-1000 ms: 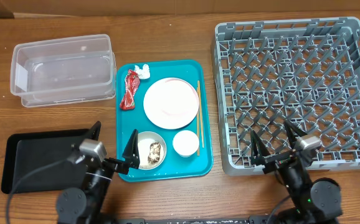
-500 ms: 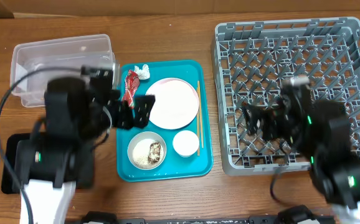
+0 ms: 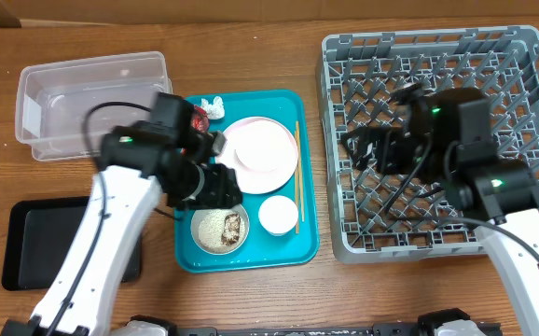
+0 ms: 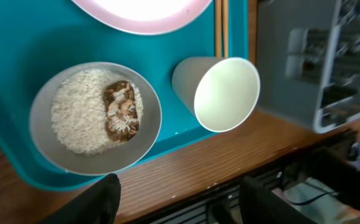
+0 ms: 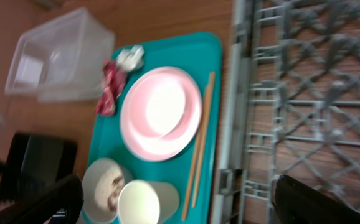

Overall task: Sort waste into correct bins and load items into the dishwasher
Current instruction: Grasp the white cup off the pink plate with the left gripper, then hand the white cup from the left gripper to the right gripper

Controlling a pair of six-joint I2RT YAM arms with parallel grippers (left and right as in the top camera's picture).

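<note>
Overhead, a black tray (image 3: 27,233) lies at the far left of the worktop (image 3: 251,47), with a clear plastic bin (image 3: 92,103) behind it. Just right of both sits a teal tray (image 3: 251,259). In its back left corner are a red wrapper (image 5: 108,87) and a crumpled white tissue (image 3: 215,105), touching each other. A pink plate (image 3: 260,154) fills the tray's middle. In front of it is a grey bowl (image 4: 96,118) holding white rice and a brown lump of food. The left pincer (image 4: 179,199) hovers above the tray between plate and bowl, its jaws partly open and holding nothing. Just right of the bowl is a white cup (image 4: 227,93) with its bare white inside showing. A pair of chopsticks (image 3: 297,168) lies along the tray's right side, beside the plate. The grey dish rack (image 3: 521,65) takes up the right of the worktop. The right pincer (image 5: 177,202) hangs over the rack's left part, wide apart and holding nothing.
</note>
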